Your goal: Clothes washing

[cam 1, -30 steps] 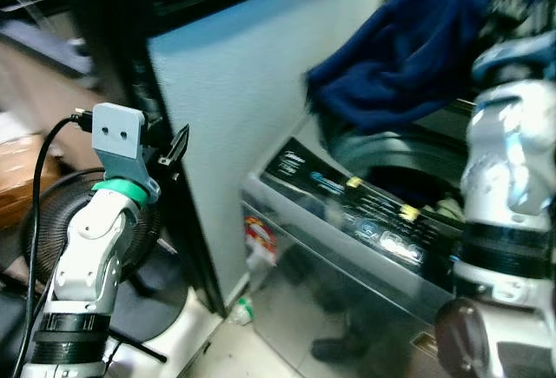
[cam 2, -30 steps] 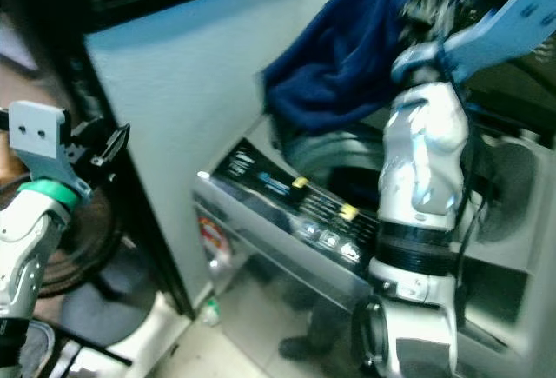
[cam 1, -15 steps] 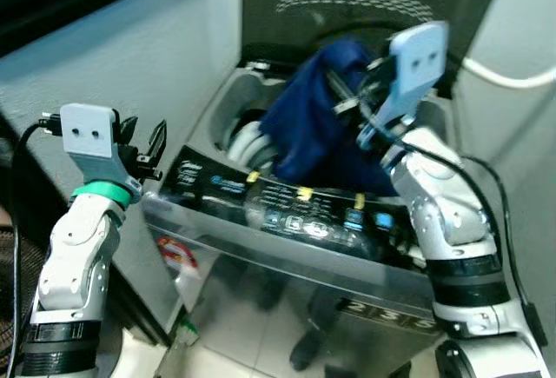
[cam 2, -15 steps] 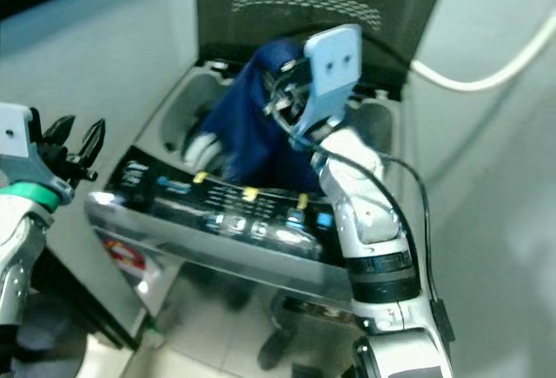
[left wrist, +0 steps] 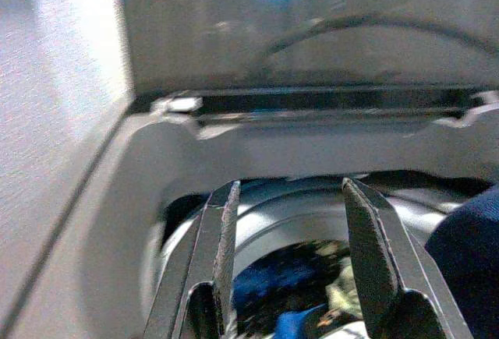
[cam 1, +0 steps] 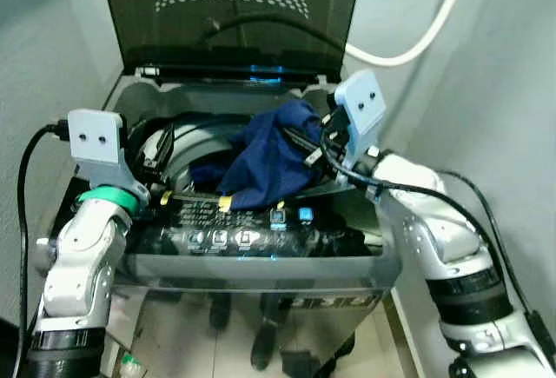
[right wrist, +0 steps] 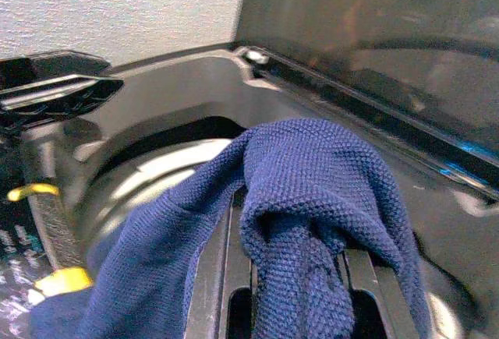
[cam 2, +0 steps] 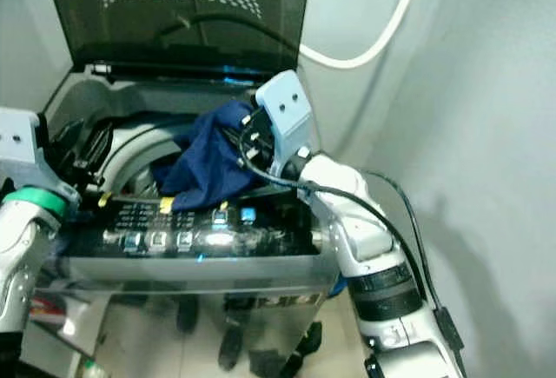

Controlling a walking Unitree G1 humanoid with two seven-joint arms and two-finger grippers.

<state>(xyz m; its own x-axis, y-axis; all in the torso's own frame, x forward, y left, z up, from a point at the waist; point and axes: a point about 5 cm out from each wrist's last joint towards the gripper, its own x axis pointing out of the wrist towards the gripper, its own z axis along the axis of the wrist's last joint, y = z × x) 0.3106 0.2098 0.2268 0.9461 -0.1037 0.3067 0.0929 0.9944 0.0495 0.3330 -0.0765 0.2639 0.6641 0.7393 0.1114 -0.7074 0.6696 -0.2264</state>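
1. Floor tiles point(cam 1: 234, 352) at the foot of the machine, nearest the camera; dark reflections show in the shiny front panel.
2. Top-loading washing machine point(cam 1: 261, 265) stands ahead, silver front, wedged between a grey wall point(cam 1: 35, 65) on the robot's left and another wall on its right.
3. Control panel point(cam 1: 243, 226) runs along the machine's front edge, dark, with small lit blue buttons and yellow stickers.
4. Left gripper point(left wrist: 288, 222) hovers over the left front part of the tub opening, fingers point(left wrist: 222, 238) spread apart, nothing between them. Left arm rises from the lower left with a green ring at the wrist.
5. Right gripper point(cam 2: 248, 139) sits over the right side of the opening, pinching the blue garment point(cam 1: 269, 156); in the right wrist view the knit cloth drapes over both black fingers.
6. The blue garment hangs from that gripper across the tub mouth, its lower end lying on the front rim just behind the control panel, part of it sagging into the drum.
7. Drum point(left wrist: 312, 253) below is round and pale-rimmed; some blue and light-coloured items lie inside, too blurred to identify.
8. Lid point(cam 1: 230, 13) stands open, upright at the back, dark and translucent with a dotted pattern near the top.
9. White hose point(cam 1: 417, 39) curves down the wall behind the lid on the right.
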